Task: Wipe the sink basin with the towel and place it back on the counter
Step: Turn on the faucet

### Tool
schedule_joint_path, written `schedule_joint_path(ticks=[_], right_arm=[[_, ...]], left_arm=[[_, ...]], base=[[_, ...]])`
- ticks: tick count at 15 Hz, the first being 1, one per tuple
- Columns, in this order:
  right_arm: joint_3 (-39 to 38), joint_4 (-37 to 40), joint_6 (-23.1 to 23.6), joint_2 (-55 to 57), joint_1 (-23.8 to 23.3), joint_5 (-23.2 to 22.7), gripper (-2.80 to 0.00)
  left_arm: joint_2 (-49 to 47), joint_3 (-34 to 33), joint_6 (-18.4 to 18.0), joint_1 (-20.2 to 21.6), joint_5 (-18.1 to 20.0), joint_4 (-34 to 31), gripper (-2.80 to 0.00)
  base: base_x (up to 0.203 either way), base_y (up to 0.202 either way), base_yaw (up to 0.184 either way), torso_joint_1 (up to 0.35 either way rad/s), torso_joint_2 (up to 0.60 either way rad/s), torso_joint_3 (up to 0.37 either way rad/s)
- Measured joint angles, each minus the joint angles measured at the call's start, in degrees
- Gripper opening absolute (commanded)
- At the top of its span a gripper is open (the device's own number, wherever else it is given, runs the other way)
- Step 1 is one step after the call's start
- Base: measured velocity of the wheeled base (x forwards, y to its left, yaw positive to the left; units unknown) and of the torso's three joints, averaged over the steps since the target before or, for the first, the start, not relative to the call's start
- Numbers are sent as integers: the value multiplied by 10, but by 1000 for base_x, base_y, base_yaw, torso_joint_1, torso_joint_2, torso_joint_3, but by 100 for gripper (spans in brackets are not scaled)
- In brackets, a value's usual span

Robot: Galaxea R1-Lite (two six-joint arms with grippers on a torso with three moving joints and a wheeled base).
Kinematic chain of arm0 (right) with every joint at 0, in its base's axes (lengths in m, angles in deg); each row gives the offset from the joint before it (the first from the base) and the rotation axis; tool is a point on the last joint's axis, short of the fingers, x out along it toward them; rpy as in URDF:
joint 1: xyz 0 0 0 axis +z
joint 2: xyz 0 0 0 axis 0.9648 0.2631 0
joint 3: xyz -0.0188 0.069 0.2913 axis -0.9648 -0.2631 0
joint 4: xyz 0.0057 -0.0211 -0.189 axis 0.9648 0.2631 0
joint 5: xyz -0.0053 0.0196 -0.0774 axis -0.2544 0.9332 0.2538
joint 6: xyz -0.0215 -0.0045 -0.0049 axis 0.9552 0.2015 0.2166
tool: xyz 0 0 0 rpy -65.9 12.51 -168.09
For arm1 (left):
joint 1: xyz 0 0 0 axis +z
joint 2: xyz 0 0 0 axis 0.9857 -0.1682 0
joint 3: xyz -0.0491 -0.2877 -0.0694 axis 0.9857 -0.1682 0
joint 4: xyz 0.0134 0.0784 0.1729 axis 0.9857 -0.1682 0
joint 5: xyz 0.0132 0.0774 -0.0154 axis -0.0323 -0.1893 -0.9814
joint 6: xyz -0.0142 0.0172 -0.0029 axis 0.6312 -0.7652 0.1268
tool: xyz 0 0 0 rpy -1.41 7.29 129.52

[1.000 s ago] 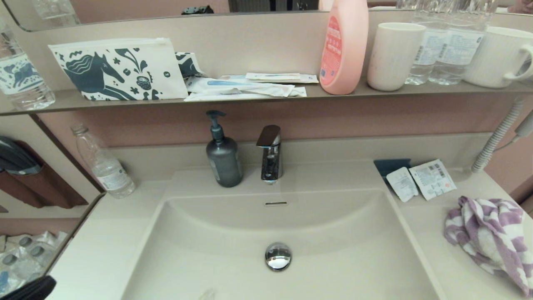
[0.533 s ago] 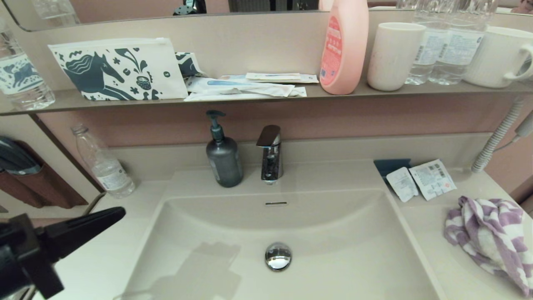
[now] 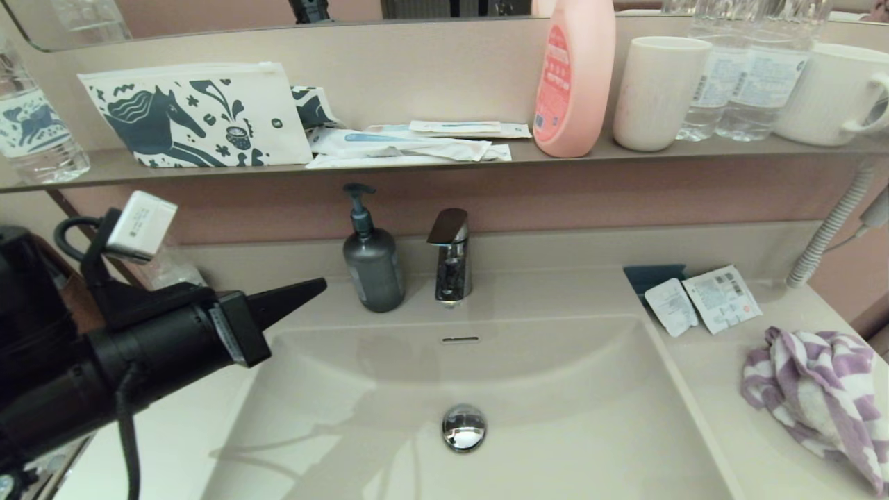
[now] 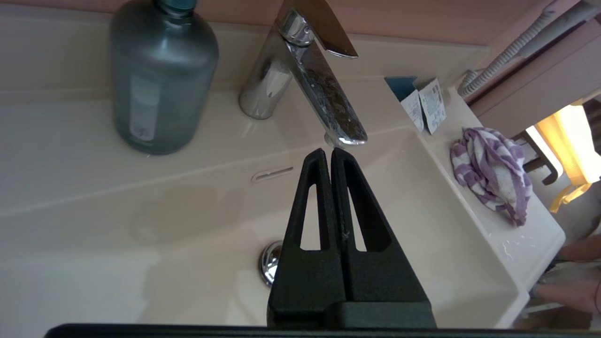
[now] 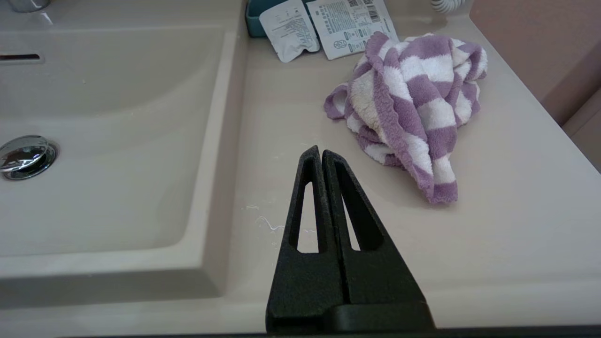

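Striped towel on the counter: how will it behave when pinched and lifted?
The towel lies crumpled in loose folds on the counter, so it is probably floppy and will drape and unfurl when lifted. Its plush terry pile suggests good grip and little weight. A loose tail may drag.

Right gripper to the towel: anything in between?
Bare counter with a few water droplets only, in the right wrist view; the shut right gripper points just beside the towel.

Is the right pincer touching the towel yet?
Apart. The right wrist view shows the shut right pincer short of the towel, with bare counter between them.
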Motion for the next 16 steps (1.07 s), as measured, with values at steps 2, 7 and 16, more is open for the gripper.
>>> schedule_joint_path(ticks=[2, 7, 16], right_arm=[[0, 0, 0, 0, 0, 0, -280], [0, 0, 0, 0, 0, 0, -280], [0, 0, 0, 0, 0, 0, -280]], left_arm=[[-45, 13, -1, -9, -2, 25, -280], [-173, 33, -70, -25, -50, 140, -280], [-276, 70, -147, -126, -164, 261, -280]], base=[[0, 0, 0, 0, 0, 0], [0, 0, 0, 0, 0, 0], [0, 0, 0, 0, 0, 0]])
